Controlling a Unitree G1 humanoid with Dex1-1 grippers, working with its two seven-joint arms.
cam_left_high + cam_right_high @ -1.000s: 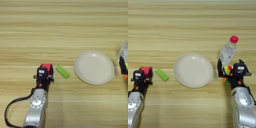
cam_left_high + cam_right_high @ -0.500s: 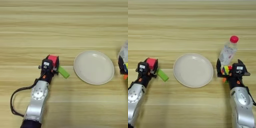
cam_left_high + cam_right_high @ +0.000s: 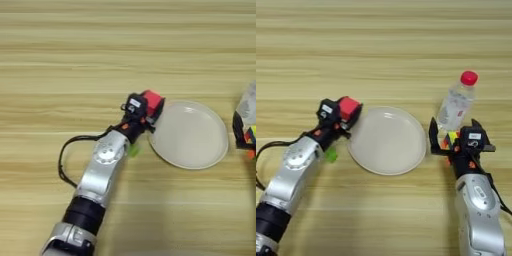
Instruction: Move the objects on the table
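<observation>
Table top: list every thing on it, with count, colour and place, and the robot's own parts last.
Light wooden table: one, fills the view.
Round white plate: one, centre.
Clear plastic bottle with red cap: one, right of the plate.
Small red block: one, in the left claw, at the plate's left rim.
Flat bright-green block: one, mostly hidden under the left arm.
Multicoloured cube: one, between the right claw's fingers.
Left claw: shut on the red block.
Right claw: around the cube.

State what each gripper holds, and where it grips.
Left gripper clamps the red block by its sides. Right gripper straddles the Rubik's cube; contact unclear.
</observation>
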